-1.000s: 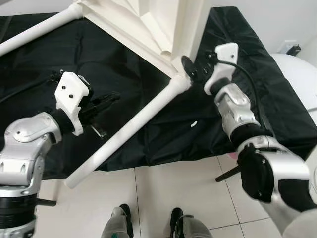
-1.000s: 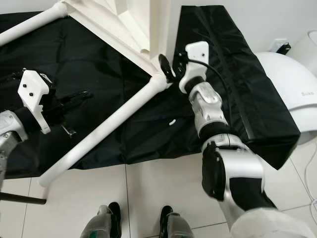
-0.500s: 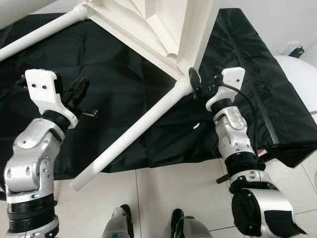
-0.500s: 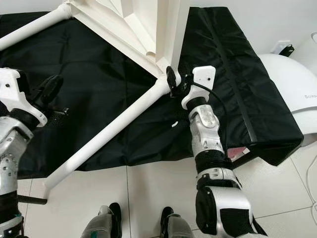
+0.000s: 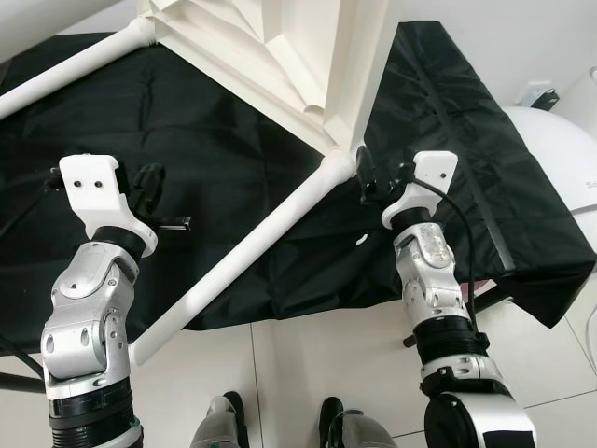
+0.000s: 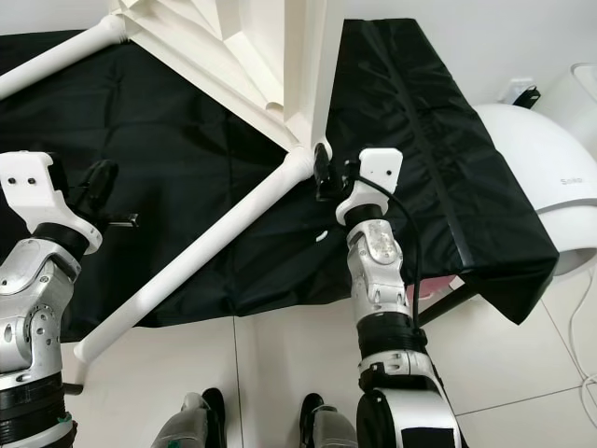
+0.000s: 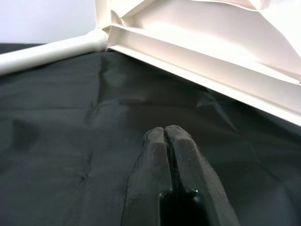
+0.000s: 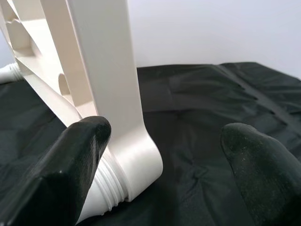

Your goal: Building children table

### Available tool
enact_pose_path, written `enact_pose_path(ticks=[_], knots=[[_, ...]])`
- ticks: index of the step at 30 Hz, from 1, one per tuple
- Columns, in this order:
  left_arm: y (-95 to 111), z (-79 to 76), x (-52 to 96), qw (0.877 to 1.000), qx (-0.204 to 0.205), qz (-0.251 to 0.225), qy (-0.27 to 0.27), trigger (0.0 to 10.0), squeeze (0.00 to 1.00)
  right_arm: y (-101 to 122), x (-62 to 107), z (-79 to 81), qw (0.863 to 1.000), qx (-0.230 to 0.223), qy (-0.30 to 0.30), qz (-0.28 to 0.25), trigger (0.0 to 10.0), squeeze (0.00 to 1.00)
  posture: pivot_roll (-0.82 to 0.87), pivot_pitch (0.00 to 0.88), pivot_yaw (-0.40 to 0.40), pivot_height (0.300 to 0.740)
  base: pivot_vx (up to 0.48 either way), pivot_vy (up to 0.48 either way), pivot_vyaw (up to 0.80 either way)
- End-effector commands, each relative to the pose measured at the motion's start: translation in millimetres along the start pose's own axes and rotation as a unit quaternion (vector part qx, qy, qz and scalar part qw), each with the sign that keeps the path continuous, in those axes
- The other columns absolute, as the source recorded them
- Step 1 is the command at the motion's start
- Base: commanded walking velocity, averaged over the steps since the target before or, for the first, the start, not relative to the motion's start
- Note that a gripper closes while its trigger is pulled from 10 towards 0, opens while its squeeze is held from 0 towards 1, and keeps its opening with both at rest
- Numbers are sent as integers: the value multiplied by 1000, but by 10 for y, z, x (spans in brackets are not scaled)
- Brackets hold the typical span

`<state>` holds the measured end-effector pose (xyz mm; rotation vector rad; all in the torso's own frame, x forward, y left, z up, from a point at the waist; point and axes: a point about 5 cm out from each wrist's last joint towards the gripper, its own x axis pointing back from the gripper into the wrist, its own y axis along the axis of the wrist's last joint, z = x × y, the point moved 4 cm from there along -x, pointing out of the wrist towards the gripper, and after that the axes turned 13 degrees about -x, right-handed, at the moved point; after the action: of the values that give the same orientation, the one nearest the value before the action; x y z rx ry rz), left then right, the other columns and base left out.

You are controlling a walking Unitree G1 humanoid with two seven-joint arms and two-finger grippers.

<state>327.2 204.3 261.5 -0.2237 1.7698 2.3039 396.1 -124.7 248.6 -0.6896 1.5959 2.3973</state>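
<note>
My right gripper (image 5: 366,177), fingers spread, sits just beside the corner socket of the white plastic table frame (image 5: 308,56). The long white tubular leg (image 5: 238,257) slants toward my feet. My left gripper (image 7: 167,136), pinched empty, hangs farther off.

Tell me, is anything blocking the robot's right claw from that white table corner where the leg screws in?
Nothing visible. The right gripper is open right at the table corner, one finger beside the leg joint, over black cloth.

The left gripper (image 7: 165,134) is held raised on a bent arm, its jaws pressed together. The right gripper (image 8: 164,155) is stretched forward, its jaws spread wide.
</note>
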Motion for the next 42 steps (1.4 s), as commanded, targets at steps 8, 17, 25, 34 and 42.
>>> enact_pose_path(ticks=[8,17,25,34,42], knots=[[-31,45,30,999,-13,13,47,10000,0,-14,70,49,1000,13,3,10,10000,0,21,213,-31,740,0,0,0],[-112,6,156,996,-48,22,77,10000,0,-25,278,88,999,35,0,16,10000,0,13,181,-13,740,0,0,0],[-114,17,180,995,-54,21,85,10000,0,-18,355,46,999,40,-14,22,10000,0,14,175,-18,740,0,0,0],[-77,-32,171,995,-55,9,81,10000,0,2,330,45,999,41,-16,24,10000,0,27,163,-28,740,0,0,0],[-76,-29,211,995,-55,7,86,10000,0,5,342,87,999,41,-12,31,10000,0,26,156,-33,740,0,0,0]])
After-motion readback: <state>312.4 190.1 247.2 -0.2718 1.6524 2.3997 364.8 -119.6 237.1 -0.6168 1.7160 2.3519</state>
